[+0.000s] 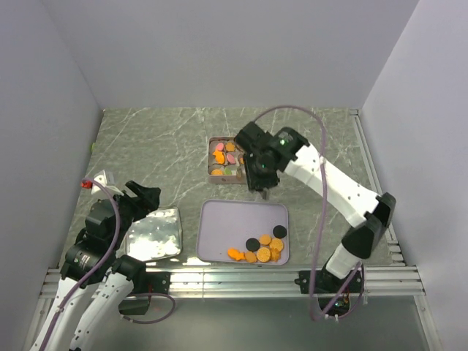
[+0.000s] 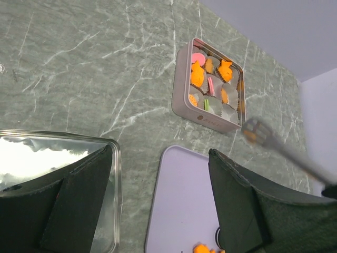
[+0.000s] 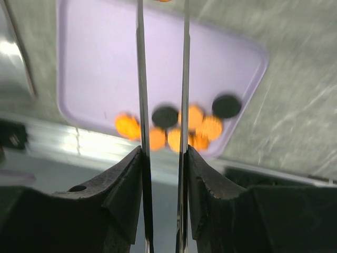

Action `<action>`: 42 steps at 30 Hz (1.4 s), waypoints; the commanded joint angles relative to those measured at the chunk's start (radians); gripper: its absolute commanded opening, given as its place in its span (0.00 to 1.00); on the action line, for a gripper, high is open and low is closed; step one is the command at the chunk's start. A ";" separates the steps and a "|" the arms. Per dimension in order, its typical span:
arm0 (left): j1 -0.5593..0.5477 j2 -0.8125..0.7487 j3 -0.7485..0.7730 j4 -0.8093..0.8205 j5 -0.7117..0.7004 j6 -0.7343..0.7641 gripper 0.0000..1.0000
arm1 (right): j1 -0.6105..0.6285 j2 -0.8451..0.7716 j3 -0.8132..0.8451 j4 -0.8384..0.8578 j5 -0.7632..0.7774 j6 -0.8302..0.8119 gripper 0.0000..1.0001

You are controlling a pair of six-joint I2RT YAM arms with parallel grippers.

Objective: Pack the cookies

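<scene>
Loose cookies (image 1: 259, 250), orange ones and two black rounds, lie in the near right corner of the lilac tray (image 1: 234, 219). More cookies (image 2: 197, 74) sit in white paper cups inside the square tin (image 1: 225, 159) behind the tray. My right gripper (image 1: 262, 175) hangs between tin and tray, shut on metal tongs (image 3: 140, 79). The tongs' tip (image 2: 253, 132) carries a small orange piece, blurred. My left gripper (image 1: 142, 201) stands open at the left with nothing in it. In the left wrist view its gap (image 2: 160, 174) spans the tray's left edge.
A shiny metal lid (image 1: 153, 234) lies left of the tray, under my left gripper. Grey walls close the table on three sides. A metal rail (image 1: 234, 281) runs along the near edge.
</scene>
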 commanded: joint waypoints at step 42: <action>-0.011 -0.018 0.040 -0.008 -0.050 -0.024 0.81 | -0.224 0.251 0.298 -0.029 -0.031 -0.165 0.40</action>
